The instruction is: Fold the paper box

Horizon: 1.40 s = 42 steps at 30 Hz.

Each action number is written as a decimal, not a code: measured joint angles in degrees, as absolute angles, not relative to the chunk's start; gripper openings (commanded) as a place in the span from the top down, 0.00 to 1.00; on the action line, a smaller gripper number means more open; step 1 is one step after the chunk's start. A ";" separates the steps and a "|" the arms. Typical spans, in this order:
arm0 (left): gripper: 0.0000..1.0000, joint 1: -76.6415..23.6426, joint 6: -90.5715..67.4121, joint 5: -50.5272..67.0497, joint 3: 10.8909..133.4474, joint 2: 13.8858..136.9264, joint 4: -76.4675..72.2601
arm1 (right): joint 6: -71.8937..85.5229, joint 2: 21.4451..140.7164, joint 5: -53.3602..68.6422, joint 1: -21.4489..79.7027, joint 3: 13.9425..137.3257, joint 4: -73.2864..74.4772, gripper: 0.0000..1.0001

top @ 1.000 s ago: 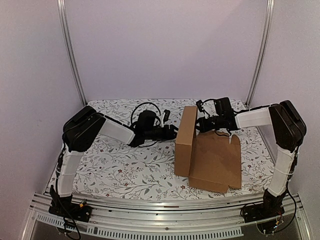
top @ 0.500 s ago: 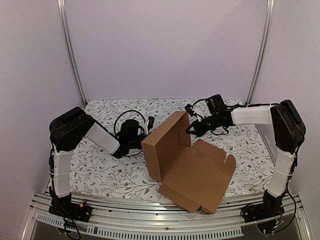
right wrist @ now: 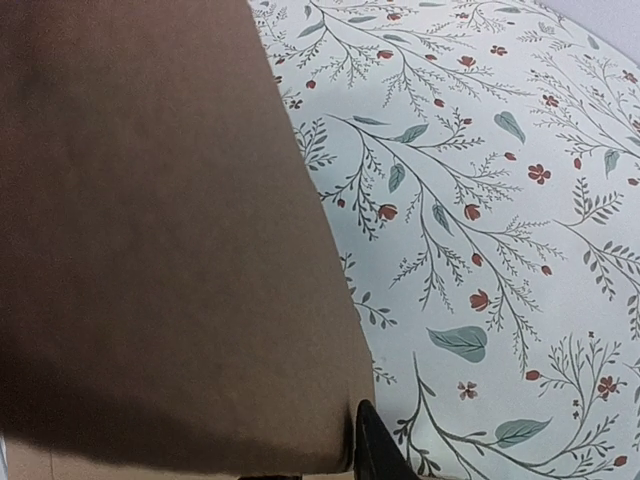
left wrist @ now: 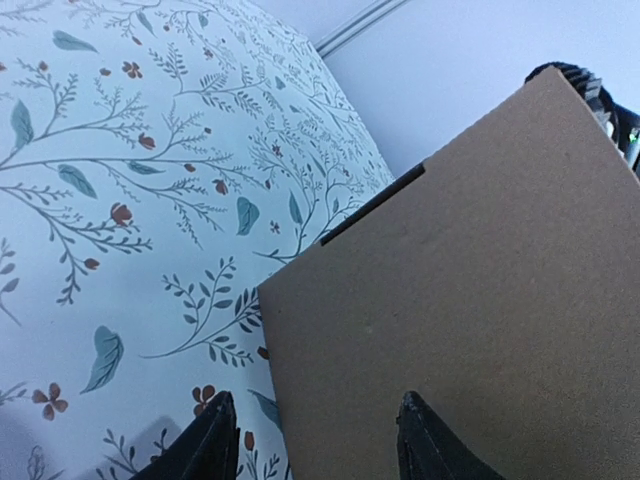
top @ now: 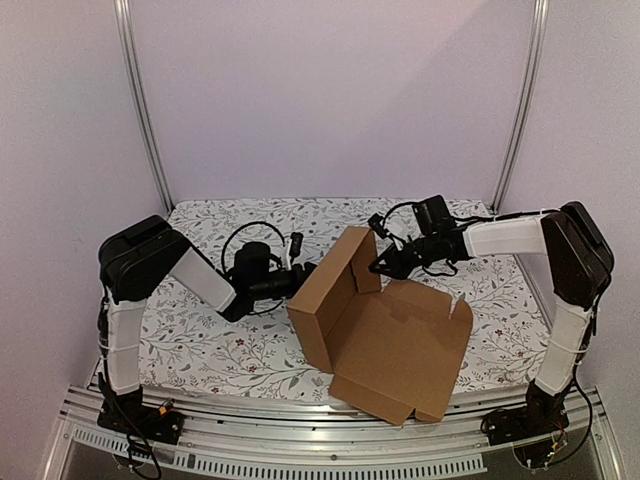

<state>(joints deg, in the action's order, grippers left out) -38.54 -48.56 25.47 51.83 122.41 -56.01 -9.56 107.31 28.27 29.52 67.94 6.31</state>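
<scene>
WHERE: on your floral worktop (top: 200,340), centre-right, the paper box (top: 400,340) lies open, one side raised | LEFT jaws: open beside that side | RIGHT jaws: at its top corner, can't tell if closed | STEP: raising walls, likely | NEXT: you'll need a firm hold before folding on.

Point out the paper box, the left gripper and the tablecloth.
paper box (top: 400,342), top view, flat lid panel.
left gripper (left wrist: 315,408), left wrist view, midway between fingers.
tablecloth (top: 210,345), top view, bare left part.
</scene>
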 measured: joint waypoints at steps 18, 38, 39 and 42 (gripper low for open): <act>0.46 -38.35 -49.74 29.32 61.93 126.43 -54.02 | -8.25 112.27 40.14 29.58 66.35 -10.83 0.88; 0.54 -39.59 -47.79 24.12 76.99 131.48 -39.35 | 0.38 113.12 25.15 29.43 62.08 -23.81 1.00; 0.54 -39.75 -47.44 23.75 77.97 131.68 -38.13 | 1.06 112.81 23.66 29.65 61.56 -24.29 1.00; 0.54 -40.16 -45.95 23.88 82.17 133.05 -34.50 | 3.31 112.05 18.94 30.00 60.07 -25.98 1.00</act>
